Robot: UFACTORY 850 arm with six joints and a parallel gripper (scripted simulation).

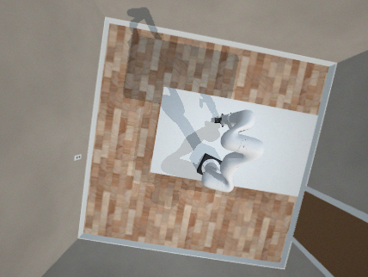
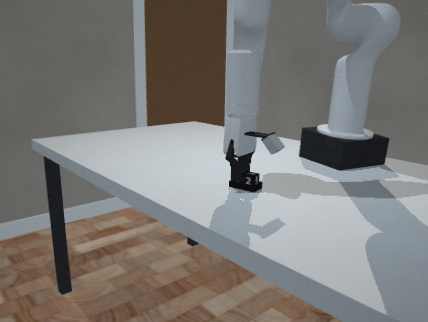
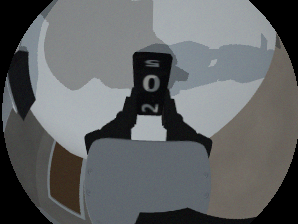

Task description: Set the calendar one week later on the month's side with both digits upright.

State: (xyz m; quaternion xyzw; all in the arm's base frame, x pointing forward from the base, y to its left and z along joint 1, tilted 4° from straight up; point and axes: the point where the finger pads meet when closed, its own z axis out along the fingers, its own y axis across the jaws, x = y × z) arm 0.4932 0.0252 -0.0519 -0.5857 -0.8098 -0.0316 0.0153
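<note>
The small black calendar tray [image 2: 245, 185] sits on the white table near its middle, with two black digit cubes in it. In the exterior view the right-hand cube [image 2: 250, 179] shows a white "2" on its side face. My gripper [image 2: 239, 167] points straight down over the tray and is shut on the other cube, which the fingers mostly hide there. In the wrist view my gripper [image 3: 150, 96] straddles the near cube [image 3: 150, 107], which shows a "2" towards the camera. The far cube [image 3: 152, 84] shows a "0", with another white mark beyond it. From above, the gripper [image 1: 220, 120] hides the tray.
The arm's black base [image 2: 344, 146] stands on the table behind and to the right of the tray. The wrist camera housing [image 2: 272, 142] sticks out to the right, just above the cubes. The table's front edge [image 2: 150, 212] runs in front of the tray.
</note>
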